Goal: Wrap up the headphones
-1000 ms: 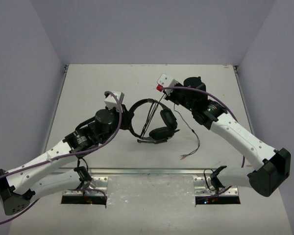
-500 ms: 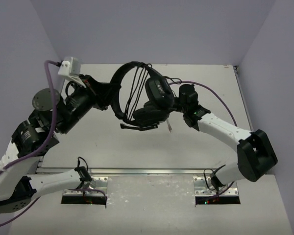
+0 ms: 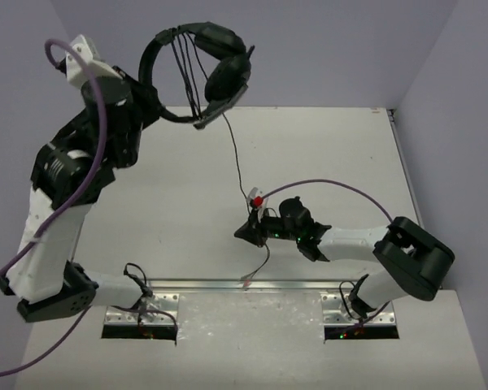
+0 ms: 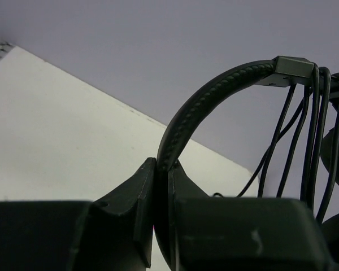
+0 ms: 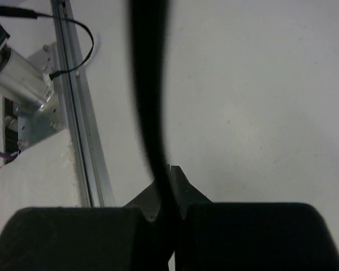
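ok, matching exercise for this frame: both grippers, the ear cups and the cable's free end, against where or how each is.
1 left gripper
2 right gripper
3 ear cups
4 cable's free end

A by the metal rail
B shut on the cable
C high above the table
D shut on the headband

Pairs: 1-D, 2-B, 3-C, 4-A

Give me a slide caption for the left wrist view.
The left gripper clamps the headphones by the headband, cable strands draped over it.

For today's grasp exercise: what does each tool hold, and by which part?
Left tool: headphones by the headband. Right tool: their cable, partway along.
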Robot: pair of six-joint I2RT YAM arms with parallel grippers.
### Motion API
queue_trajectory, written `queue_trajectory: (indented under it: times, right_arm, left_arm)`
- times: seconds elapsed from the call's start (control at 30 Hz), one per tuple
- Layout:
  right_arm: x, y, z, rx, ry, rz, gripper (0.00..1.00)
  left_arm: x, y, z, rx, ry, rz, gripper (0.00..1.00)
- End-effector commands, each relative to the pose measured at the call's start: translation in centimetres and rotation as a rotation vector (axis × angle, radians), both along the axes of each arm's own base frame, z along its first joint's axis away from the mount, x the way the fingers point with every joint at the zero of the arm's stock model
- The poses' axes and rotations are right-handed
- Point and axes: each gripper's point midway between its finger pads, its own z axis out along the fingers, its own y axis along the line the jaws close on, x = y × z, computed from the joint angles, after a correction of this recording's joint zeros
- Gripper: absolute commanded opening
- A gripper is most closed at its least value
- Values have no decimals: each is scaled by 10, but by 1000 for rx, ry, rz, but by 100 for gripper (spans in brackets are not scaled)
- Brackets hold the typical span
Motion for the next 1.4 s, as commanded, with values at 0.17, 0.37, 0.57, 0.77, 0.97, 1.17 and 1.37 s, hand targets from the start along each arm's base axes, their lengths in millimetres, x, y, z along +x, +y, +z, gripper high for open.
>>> queue_trajectory:
  times: [0.17,0.37,0.57,0.77,0.97,1.17,1.37]
  right_arm:
    - [-64,-29,-26,-187,-168,-135,1]
    - [-112,-22,7,-283,-321,-57,1]
    - [-141,-8,85,-304,-474,8,1]
    - [-139,3,171,-313,-694,10,1]
    - [-76,-11,269,-298,-813,-147,1]
    - [-10,-32,348,-302,-843,-262,1]
    - [65,-52,349,-383,-774,-348,1]
  left_arm:
    - [126,31,-49,-23,141,222,0]
    - [167,76,-109,67,227,446,0]
    - [182,114,-188,151,357,615,0]
    - [182,118,-263,176,456,646,0]
    - [173,66,-300,183,320,366,0]
    - [123,-10,-308,318,90,103,0]
    - [72,-74,-336,371,40,-205,0]
